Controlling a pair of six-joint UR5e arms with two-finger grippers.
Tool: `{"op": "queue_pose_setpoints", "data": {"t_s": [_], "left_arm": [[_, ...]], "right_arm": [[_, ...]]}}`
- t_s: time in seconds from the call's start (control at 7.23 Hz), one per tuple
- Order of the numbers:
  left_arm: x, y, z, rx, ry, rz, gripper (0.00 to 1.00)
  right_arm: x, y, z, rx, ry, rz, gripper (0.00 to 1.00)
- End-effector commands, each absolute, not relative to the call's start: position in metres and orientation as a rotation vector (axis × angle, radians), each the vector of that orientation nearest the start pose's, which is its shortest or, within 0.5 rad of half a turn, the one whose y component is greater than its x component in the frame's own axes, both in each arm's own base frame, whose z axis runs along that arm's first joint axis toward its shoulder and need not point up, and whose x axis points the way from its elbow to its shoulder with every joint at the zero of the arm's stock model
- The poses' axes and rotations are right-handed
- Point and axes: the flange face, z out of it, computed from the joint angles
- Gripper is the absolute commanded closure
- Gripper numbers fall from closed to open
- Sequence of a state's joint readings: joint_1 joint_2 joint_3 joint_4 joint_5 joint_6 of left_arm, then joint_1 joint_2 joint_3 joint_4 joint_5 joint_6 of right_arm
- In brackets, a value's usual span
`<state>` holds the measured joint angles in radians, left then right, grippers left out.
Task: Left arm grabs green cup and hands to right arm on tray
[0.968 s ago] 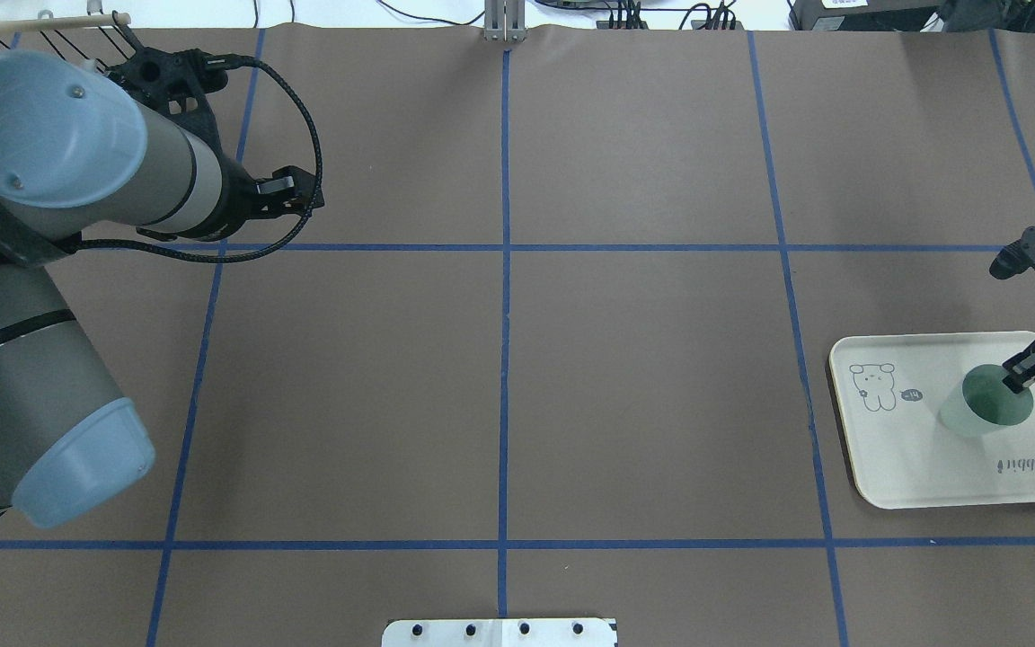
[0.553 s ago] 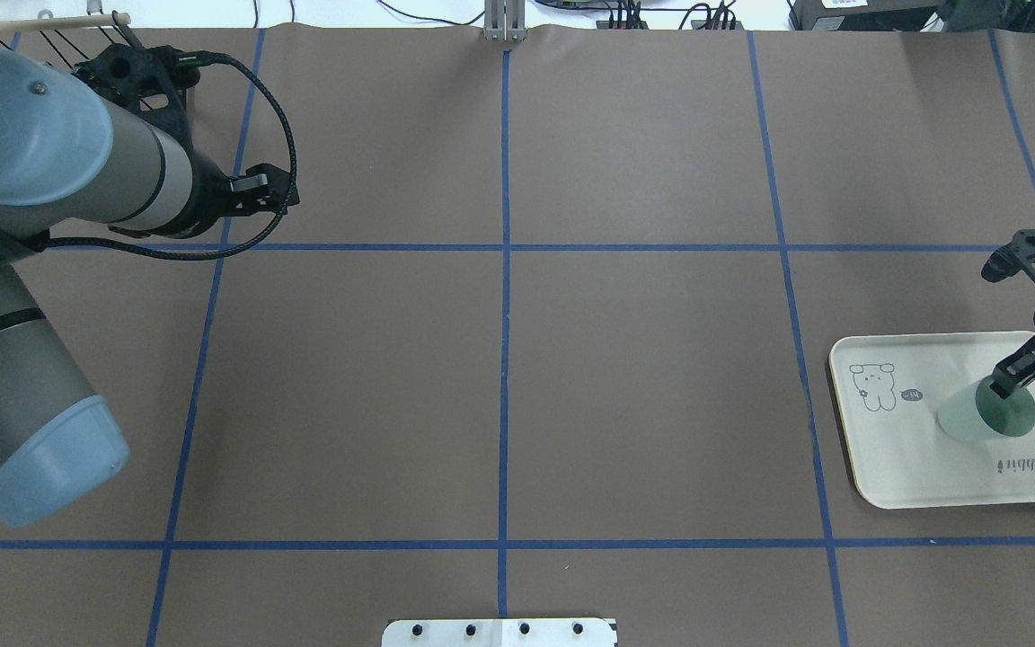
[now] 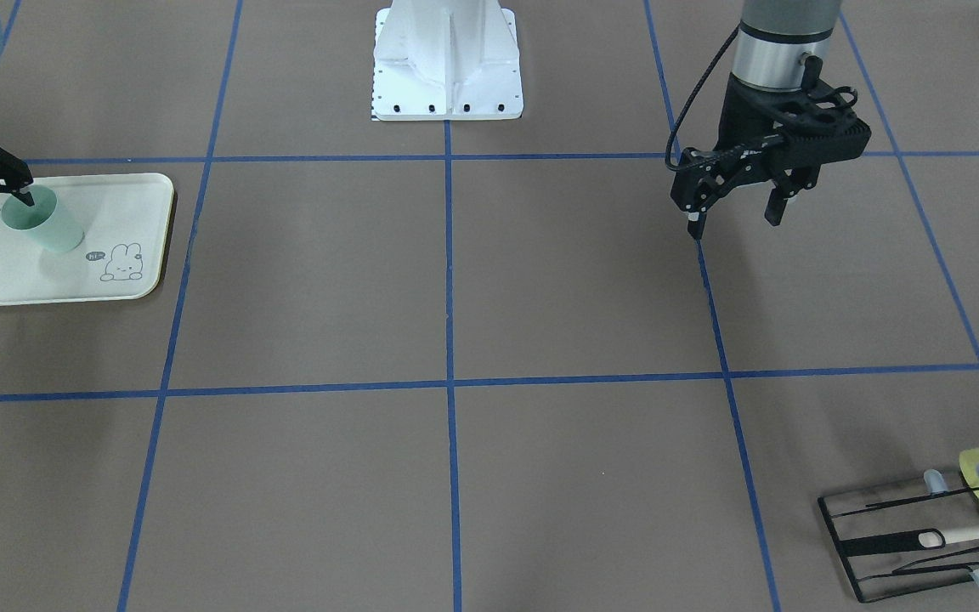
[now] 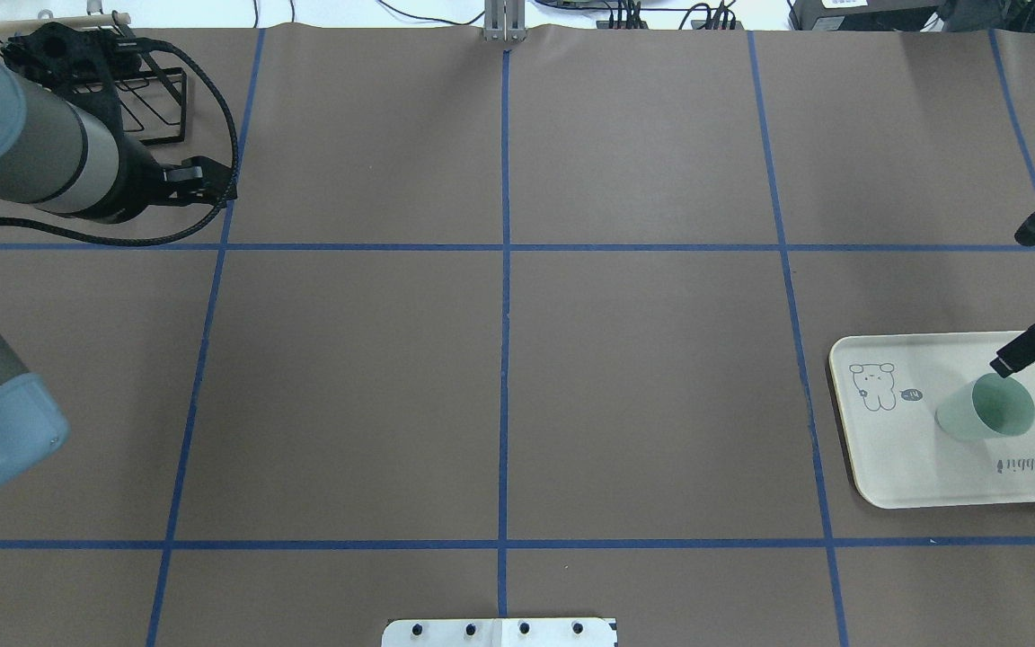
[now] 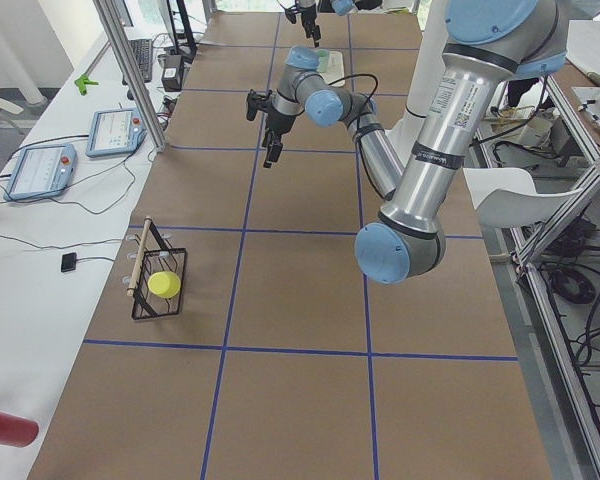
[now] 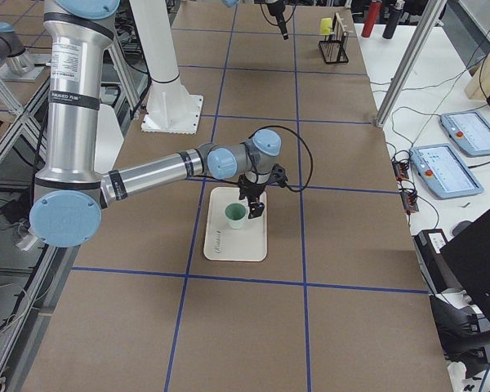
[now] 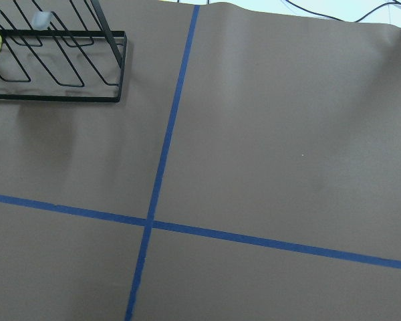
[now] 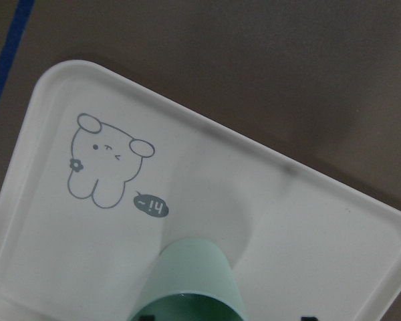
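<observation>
Well, the tray (image 4: pixel 913 467) lies on the blue-taped table (image 4: pixel 643 386)

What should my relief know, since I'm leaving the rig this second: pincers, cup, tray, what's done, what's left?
Left pincer: open, empty, over bare table, far from the tray.
Right pincer: open, close by the cup's rim, apparently not clamping it.
Small pale mint-green plastic cup: stands on the flat cream rectangular rabbit-print tray.
Done: the cup is on the tray.
Left: probably only lifting the right pincer clear without knocking the cup.
</observation>
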<state>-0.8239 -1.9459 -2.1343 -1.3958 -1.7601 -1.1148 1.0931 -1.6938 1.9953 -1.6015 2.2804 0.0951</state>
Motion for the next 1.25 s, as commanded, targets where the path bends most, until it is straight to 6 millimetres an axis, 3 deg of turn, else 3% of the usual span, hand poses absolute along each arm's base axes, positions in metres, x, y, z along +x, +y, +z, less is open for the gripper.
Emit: {"op": "queue_pose_setpoints", "data": {"t_s": [0.0,0.28,0.42,0.55,0.83,1.11], "left_arm": [[0.239,-0.474,0.274,0.294,0.681,-0.198,0.0],[0.175,-0.484,0.312,0.272,0.67,-0.079,0.0],[0.148,-0.473,0.338,0.294,0.635,-0.004,0.0],[0.107,-0.475,0.354,0.322,0.6,0.028,0.0],[0.051,-0.476,0.398,0.316,0.601,0.174,0.0],[0.017,-0.461,0.448,0.259,0.719,0.19,0.0]], "right_arm": [[-0.099,-0.433,0.499,0.098,-0.822,-0.374,0.0],[-0.074,-0.45,0.489,0.141,-0.836,-0.317,0.0],[-0.064,-0.453,0.497,0.125,-0.841,-0.275,0.0],[-0.056,-0.454,0.5,0.123,-0.856,-0.256,0.0],[-0.028,-0.461,0.492,0.166,-0.856,-0.204,0.0],[-0.019,-0.458,0.498,0.167,-0.845,-0.188,0.0]]}}
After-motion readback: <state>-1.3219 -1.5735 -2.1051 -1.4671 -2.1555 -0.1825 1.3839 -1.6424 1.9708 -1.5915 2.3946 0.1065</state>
